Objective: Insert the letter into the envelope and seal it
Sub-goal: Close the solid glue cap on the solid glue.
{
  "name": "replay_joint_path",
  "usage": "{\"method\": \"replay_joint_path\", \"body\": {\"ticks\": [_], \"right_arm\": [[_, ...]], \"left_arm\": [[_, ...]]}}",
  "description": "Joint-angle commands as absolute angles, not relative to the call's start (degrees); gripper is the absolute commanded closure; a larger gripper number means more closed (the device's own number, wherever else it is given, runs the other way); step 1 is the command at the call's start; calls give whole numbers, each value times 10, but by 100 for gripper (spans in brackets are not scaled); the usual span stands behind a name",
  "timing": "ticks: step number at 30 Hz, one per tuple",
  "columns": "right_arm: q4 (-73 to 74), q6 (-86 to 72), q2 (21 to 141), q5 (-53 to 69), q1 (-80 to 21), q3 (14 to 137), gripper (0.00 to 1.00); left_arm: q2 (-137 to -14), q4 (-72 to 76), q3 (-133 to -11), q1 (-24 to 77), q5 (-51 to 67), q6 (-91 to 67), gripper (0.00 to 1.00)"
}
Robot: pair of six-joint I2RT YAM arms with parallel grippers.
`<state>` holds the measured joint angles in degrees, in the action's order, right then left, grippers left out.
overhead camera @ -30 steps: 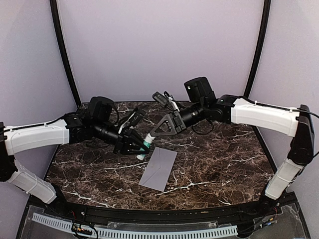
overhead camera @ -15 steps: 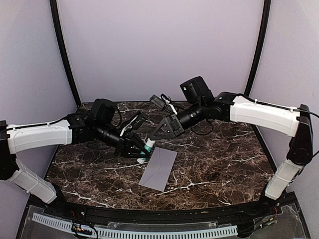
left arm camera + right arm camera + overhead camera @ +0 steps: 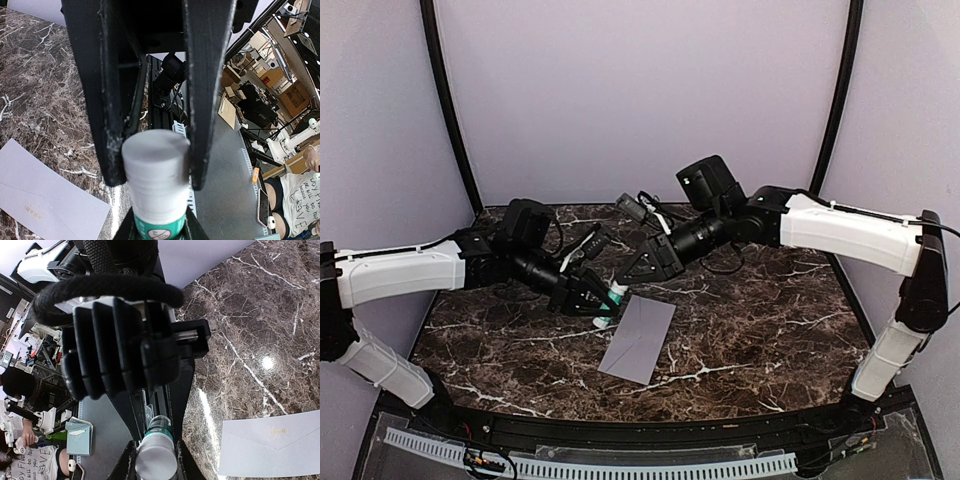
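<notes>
Right wrist view is partly blocked by a black ribbed mount [image 3: 120, 345]. The right claw [image 3: 156, 466] is cut off at 6 o'clock, showing just its fingers pinching the glue stick [image 3: 616, 292], white end toward the lens. The left claw [image 3: 156, 172] is clamped below the stick's white end. The teal label below it runs out of frame, unreadable. Overhead, the left arm reaches in low from 9 o'clock and the right from 2 o'clock, tips meeting above the counter [image 3: 760, 320]. The envelope [image 3: 640, 338] lies flat at 5 o'clock of the stick, its small gold print too tiny to read.
</notes>
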<state>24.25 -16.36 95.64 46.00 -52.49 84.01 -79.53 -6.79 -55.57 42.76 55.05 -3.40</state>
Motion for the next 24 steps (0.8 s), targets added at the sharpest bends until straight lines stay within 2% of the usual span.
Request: {"method": "replay_joint_path", "body": {"ticks": [1, 24], "right_arm": [[234, -173, 953, 477, -561, 840, 89], [191, -218, 975, 500, -625, 811, 91]], "left_arm": [[-779, -4, -552, 410, 547, -53, 100], [-755, 38, -535, 398, 548, -70, 100]]}}
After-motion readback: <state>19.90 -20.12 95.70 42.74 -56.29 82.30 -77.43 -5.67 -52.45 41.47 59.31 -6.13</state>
